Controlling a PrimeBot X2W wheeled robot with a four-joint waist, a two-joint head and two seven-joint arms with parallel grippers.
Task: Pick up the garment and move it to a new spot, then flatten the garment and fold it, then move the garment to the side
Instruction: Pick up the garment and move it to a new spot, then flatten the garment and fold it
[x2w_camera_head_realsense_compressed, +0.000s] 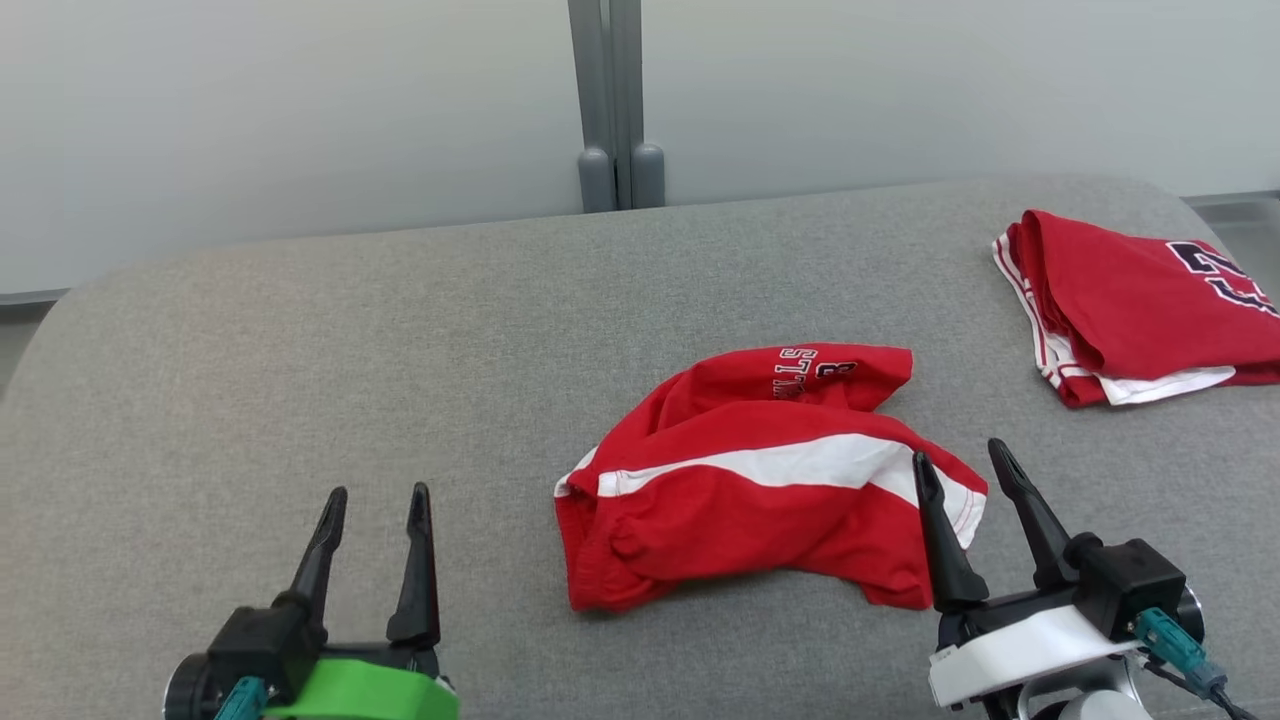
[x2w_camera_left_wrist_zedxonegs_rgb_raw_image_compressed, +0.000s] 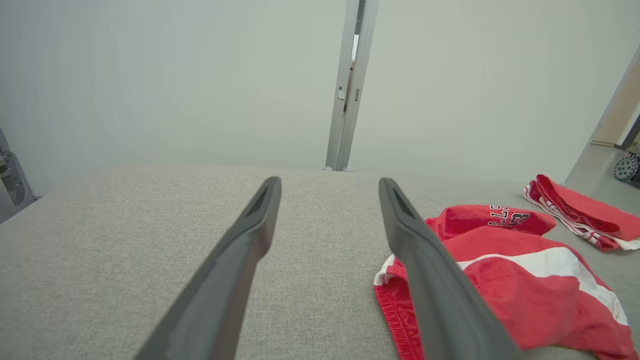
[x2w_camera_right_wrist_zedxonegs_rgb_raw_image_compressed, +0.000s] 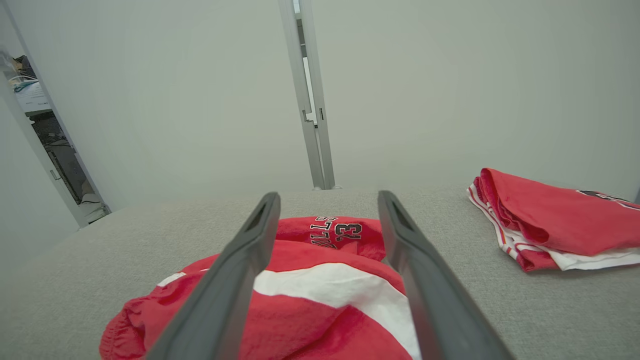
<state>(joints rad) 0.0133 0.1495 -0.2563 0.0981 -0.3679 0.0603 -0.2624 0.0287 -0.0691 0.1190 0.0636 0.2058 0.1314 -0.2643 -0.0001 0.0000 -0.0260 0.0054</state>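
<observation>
Perhaps "33" on crumpled garment (x2w_camera_right_wrist_zedxonegs_rgb_raw_image_compressed: 325, 287)

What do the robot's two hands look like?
Each has two long, dark, pointed fingers on a black base with a teal plug. The left gripper wears a bright green band; the right gripper has a white shell and a black cable.

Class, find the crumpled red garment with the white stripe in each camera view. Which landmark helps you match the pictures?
Head view: crumpled garment at centre, its right end by the right gripper.
Left wrist view: lower right.
Right wrist view: bottom centre, beneath the gripper.
Shared landmark: the grey post at the back, top centre.
</observation>
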